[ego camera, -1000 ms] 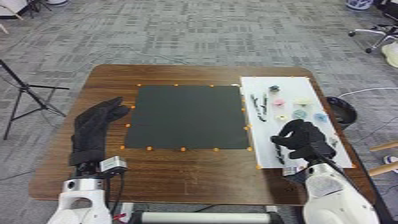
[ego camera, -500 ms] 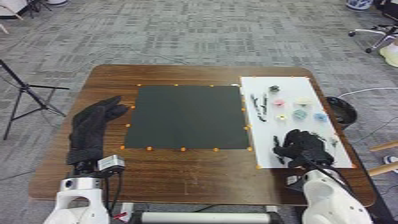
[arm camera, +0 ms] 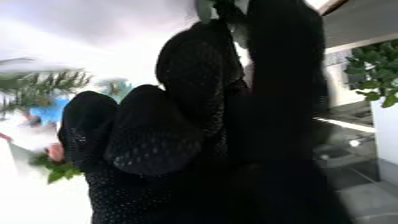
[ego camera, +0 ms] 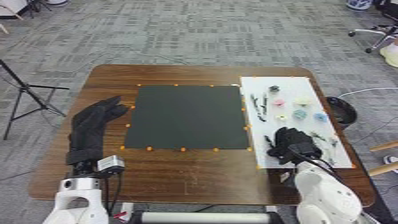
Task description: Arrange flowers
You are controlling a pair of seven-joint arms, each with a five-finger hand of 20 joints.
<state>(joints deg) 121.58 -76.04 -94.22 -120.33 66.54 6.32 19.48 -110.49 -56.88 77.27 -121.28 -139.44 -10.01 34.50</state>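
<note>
My right hand point(ego camera: 291, 142) is low over the near part of the white sheet point(ego camera: 265, 162), with a dark stem point(ego camera: 269, 141) close beside it on the left. Farther up the sheet lie pink point(ego camera: 279, 102), cream point(ego camera: 303, 101), yellow point(ego camera: 282, 117), teal point(ego camera: 299, 114) and blue point(ego camera: 321, 117) flower heads, plus dark stems point(ego camera: 264, 106). In the right wrist view my right hand point(arm camera: 160, 145) has dark greenery point(arm camera: 229, 11) at its far end; whether it holds this is unclear. A blue flower point(arm camera: 51, 111) and green sprig point(arm camera: 43, 86) appear beyond. My left hand point(ego camera: 89, 127) stays open over the table's left side.
A dark square mat point(ego camera: 187, 117) ringed by orange dots covers the middle of the brown table point(ego camera: 169, 175). A black bin point(ego camera: 341, 111) stands off the right edge, and a tripod point(ego camera: 28, 92) stands on the floor at the left. Thin sprigs point(ego camera: 330, 142) lie right of my right hand.
My right hand has moved left and slightly toward the near edge, over the nearest dark stems, uncovering sprigs to its right. The left hand has not moved.
</note>
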